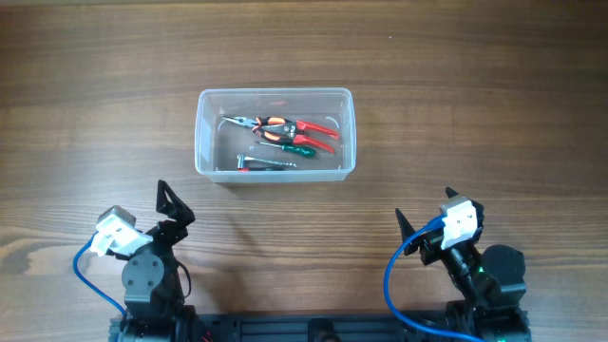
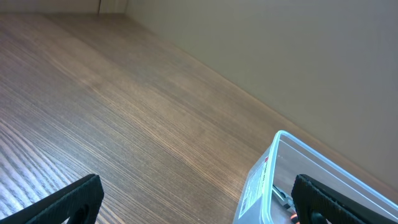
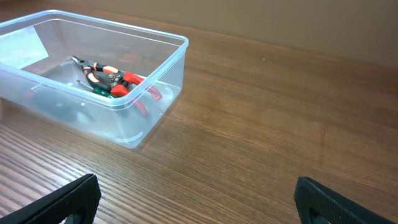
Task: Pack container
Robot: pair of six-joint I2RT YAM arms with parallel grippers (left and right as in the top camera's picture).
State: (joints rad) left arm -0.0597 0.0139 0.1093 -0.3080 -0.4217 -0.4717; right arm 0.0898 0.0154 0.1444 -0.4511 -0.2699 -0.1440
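The clear plastic container (image 1: 205, 133) stands at the middle of the wooden table. Inside lie red-handled pliers (image 1: 285, 125), a green-handled tool (image 1: 290, 147) and a small dark metal tool (image 1: 264, 164). The container also shows in the right wrist view (image 3: 168, 59) with the pliers (image 3: 115, 78) inside, and its corner shows in the left wrist view (image 2: 264, 180). My left gripper (image 1: 176, 204) is open and empty, near the front left. My right gripper (image 1: 423, 214) is open and empty, near the front right. Both are well apart from the container.
Bare wood table surrounds the container. A beige wall runs along the table's far edge in the left wrist view (image 2: 280, 50). Blue cables (image 1: 95, 275) loop beside each arm base.
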